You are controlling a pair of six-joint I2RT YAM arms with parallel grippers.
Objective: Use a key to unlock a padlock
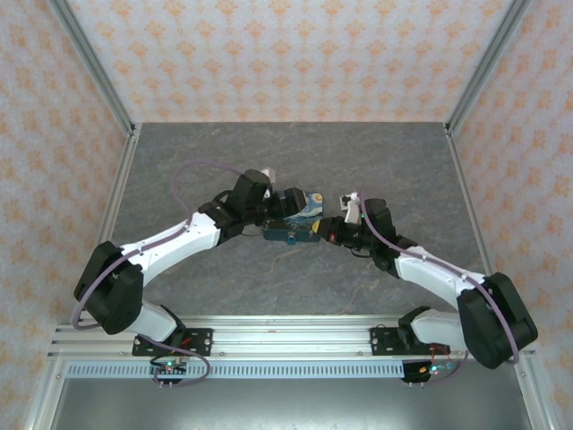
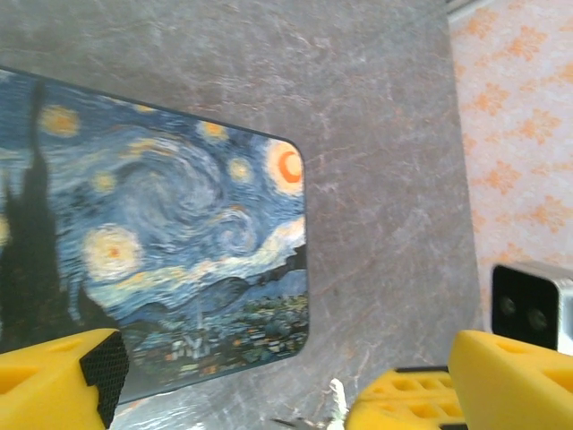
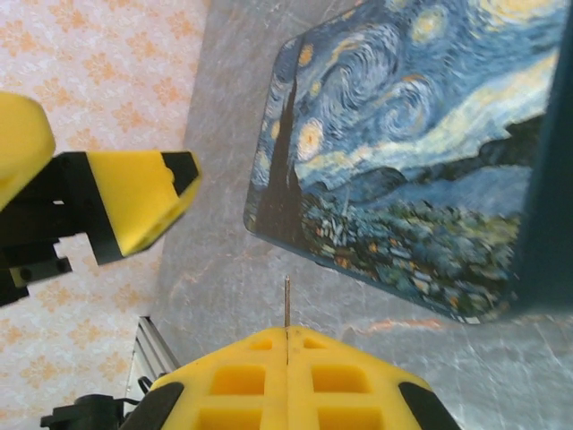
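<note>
My right gripper (image 3: 286, 333) is shut on a thin metal key (image 3: 286, 305), seen edge-on, whose blade sticks out just short of the near edge of a box with a Starry Night picture (image 3: 403, 152). My left gripper (image 2: 282, 376) stands open, with its yellow fingers (image 2: 63, 381) spread wide over that box's corner (image 2: 179, 233) and nothing between them. In the top view both grippers meet at the table's middle, the left (image 1: 279, 208) and the right (image 1: 329, 228) on either side of the box (image 1: 300, 215). The padlock itself is hidden from me.
The grey marbled tabletop (image 1: 295, 152) is walled by patterned panels and metal rails (image 1: 103, 90). The right gripper's yellow fingers (image 2: 403, 403) and wrist camera (image 2: 530, 309) crowd the left wrist view. A dark teal edge (image 3: 548, 179) borders the picture.
</note>
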